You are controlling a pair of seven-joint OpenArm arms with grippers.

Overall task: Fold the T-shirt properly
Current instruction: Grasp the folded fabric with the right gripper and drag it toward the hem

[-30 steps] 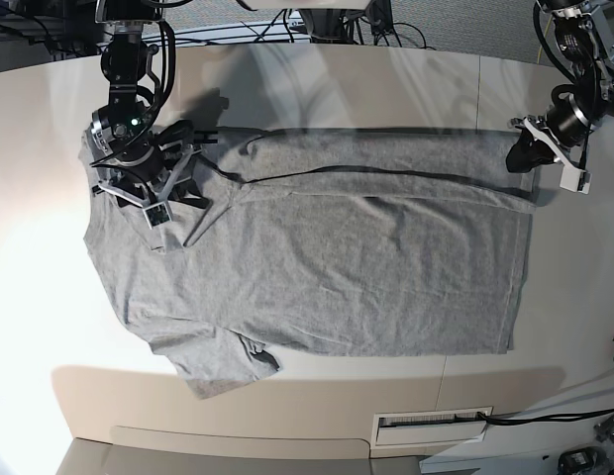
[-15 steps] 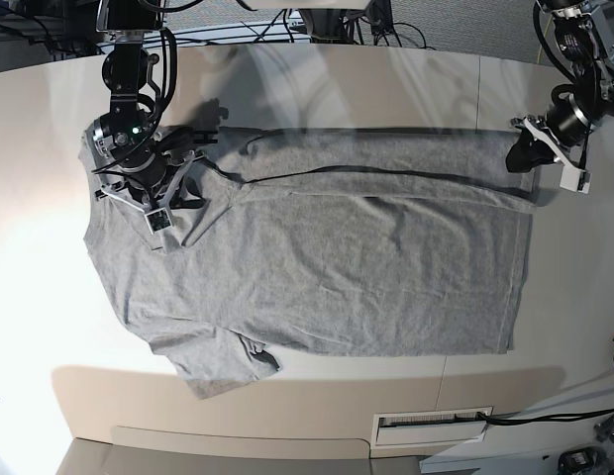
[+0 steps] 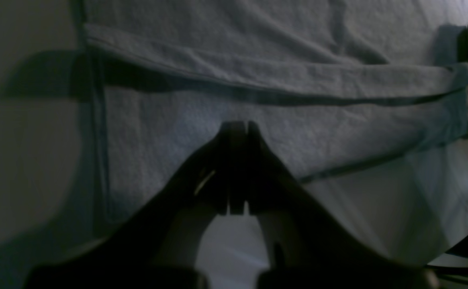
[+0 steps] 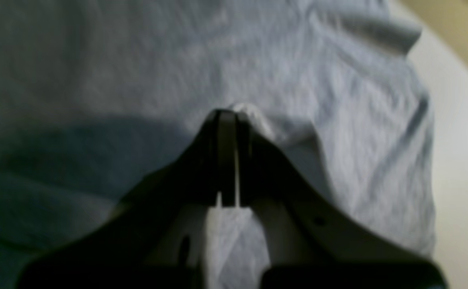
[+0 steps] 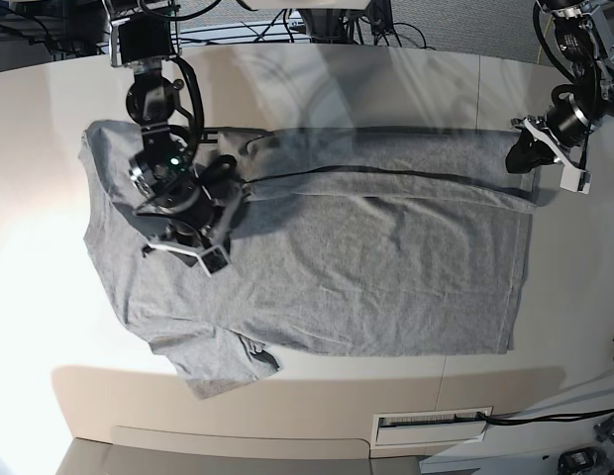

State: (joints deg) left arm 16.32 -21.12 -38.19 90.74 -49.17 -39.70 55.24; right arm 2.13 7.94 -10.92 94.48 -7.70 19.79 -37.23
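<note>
Base view shows us the T-shirt (image 5: 327, 257) spread flat on the table (image 5: 386, 79), plain side up, its long axis running across the table from left to right. Collar and sleeves point to the view's left edge; the straight hem lies at the right. One sleeve (image 5: 223, 366) reaches toward the near edge, its tip curled over. Along the far side we see a long strip of cloth folded over the body, edged by a dark line.

Our right gripper (image 4: 227, 114) sits over the shoulder area, jaws together with nothing between them, well above the cloth. Our left gripper (image 3: 238, 126) is at the far hem corner, jaws pressed together; whether cloth sits between them we cannot tell.

Bare table lies all round: a wide band along the far edge, a strip beside the hem at the right, and a narrower band by the near edge.
</note>
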